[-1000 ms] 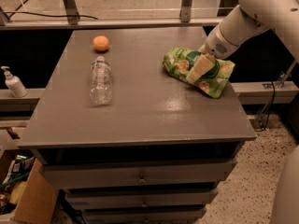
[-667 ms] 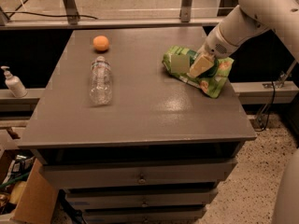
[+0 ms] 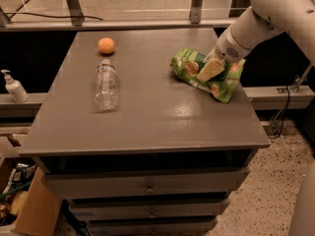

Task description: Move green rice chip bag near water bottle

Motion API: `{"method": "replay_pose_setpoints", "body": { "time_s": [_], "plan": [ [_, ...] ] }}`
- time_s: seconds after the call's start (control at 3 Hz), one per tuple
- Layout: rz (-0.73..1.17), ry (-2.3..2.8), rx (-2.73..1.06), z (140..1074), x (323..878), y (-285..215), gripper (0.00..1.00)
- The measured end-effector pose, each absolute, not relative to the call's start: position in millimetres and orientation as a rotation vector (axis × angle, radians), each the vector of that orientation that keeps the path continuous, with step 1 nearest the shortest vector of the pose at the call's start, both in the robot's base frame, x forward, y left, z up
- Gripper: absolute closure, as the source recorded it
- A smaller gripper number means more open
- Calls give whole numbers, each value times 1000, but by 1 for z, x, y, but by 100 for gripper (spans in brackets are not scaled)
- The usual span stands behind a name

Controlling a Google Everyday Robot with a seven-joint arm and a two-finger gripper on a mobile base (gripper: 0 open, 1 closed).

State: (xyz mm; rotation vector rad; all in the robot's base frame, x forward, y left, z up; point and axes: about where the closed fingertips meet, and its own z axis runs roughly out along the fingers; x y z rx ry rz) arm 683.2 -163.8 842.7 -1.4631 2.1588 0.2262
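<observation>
The green rice chip bag [image 3: 189, 65] lies crinkled on the right side of the grey table [image 3: 147, 117]. My gripper [image 3: 209, 69] comes down from the upper right and sits on the middle of the bag, covering part of it. The water bottle [image 3: 106, 85] lies on its side on the left half of the table, cap pointing to the far edge, well apart from the bag.
An orange [image 3: 106, 45] sits just beyond the bottle's cap. A white pump dispenser [image 3: 14, 87] stands on a ledge left of the table. Drawers are below the tabletop, and a cardboard box [image 3: 24, 210] stands on the floor at lower left.
My gripper has closed on the bag with only a slight shift, and the bag, bottle and orange are where they were.
</observation>
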Motion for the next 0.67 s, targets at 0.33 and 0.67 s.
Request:
{"method": "replay_pose_setpoints", "body": {
  "time_s": [0.33, 0.67],
  "plan": [
    [236, 2074, -1483, 878, 686, -140, 100],
    [241, 1979, -1500, 922, 688, -116, 100]
  ]
}}
